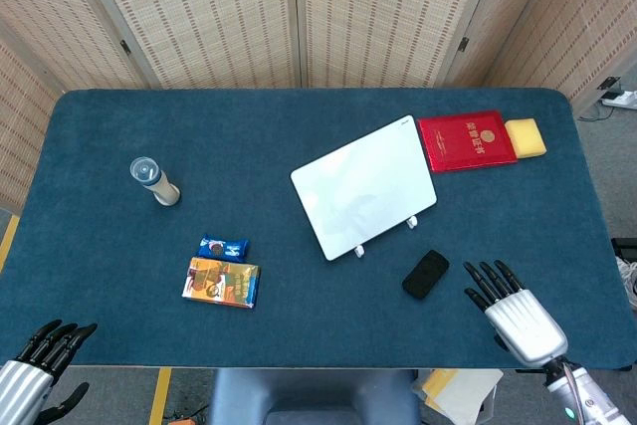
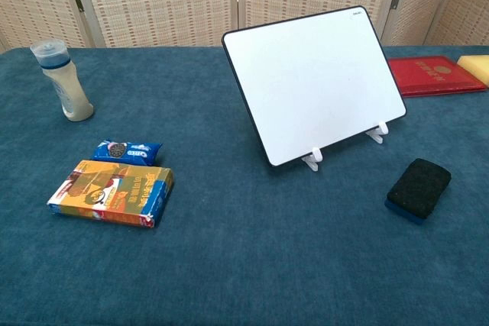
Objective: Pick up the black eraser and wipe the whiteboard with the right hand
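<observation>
The black eraser [image 1: 425,274] [image 2: 418,188] lies flat on the blue table, just in front of the whiteboard's right foot. The whiteboard [image 1: 364,186] [image 2: 314,83] leans back on two small white stands, its face blank. My right hand [image 1: 512,315] hovers over the table's front right, a short way right of and nearer than the eraser, fingers spread and holding nothing. My left hand [image 1: 47,347] stays at the front left corner, off the table edge, fingers apart and empty. Neither hand shows in the chest view.
A snack box [image 1: 221,282] and a small blue cookie packet [image 1: 223,247] lie front left. A bottle [image 1: 154,181] stands at the left. A red booklet [image 1: 467,140] and a yellow sponge [image 1: 525,137] lie at the back right.
</observation>
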{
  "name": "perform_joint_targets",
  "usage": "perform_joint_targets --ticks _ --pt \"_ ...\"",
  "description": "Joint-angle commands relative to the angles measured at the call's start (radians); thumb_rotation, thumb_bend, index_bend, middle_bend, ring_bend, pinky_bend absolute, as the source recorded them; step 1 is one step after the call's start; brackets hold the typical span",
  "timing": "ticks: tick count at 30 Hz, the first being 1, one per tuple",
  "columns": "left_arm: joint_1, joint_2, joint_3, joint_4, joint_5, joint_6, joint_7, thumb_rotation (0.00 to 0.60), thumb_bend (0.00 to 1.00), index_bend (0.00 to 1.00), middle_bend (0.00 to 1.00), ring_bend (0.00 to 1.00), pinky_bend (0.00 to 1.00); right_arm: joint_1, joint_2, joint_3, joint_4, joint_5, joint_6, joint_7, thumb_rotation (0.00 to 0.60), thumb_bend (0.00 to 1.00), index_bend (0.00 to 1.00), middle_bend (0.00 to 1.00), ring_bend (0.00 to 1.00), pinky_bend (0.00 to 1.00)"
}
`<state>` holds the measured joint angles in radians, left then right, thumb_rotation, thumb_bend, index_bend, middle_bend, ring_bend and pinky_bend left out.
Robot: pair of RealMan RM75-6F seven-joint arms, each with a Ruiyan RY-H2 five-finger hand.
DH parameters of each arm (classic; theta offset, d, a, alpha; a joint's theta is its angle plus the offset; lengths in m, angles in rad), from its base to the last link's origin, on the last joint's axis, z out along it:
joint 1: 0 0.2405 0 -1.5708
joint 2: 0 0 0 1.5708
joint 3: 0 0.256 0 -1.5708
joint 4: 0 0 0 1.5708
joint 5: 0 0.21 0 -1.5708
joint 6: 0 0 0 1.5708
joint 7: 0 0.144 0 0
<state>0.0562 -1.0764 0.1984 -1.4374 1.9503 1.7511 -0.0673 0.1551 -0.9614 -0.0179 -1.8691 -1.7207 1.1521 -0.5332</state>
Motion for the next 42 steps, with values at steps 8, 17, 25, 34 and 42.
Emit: perform_joint_targets --ticks 8,17,25,34,42 --pt "-0.001 0.002 0.000 0.002 -0.003 -0.001 -0.010 0.600 0.35 0.08 0.23 0.18 0.16 0.151 -0.165 0.093 0.006 0.282 -0.180 -0.291 0.600 0.18 0.23 0.00 0.00 0.08" --pt "0.000 0.010 -0.001 0.007 -0.007 0.011 -0.038 0.600 0.35 0.08 0.23 0.18 0.16 0.218 -0.300 0.100 0.109 0.329 -0.169 -0.406 0.600 0.18 0.23 0.00 0.00 0.08" --pt "-0.004 0.011 -0.003 0.008 -0.015 0.002 -0.048 0.600 0.35 0.08 0.23 0.18 0.16 0.254 -0.351 0.088 0.161 0.395 -0.172 -0.445 0.600 0.18 0.23 0.00 0.00 0.08" --pt "-0.003 0.010 -0.003 0.008 -0.018 0.000 -0.048 0.600 0.35 0.08 0.23 0.18 0.16 0.295 -0.407 0.072 0.215 0.441 -0.175 -0.470 0.600 0.18 0.28 0.00 0.01 0.09" --pt "-0.002 0.014 -0.002 0.013 -0.015 0.009 -0.060 0.600 0.35 0.07 0.23 0.18 0.16 0.321 -0.453 0.056 0.240 0.484 -0.162 -0.507 0.600 0.18 0.35 0.00 0.01 0.10"
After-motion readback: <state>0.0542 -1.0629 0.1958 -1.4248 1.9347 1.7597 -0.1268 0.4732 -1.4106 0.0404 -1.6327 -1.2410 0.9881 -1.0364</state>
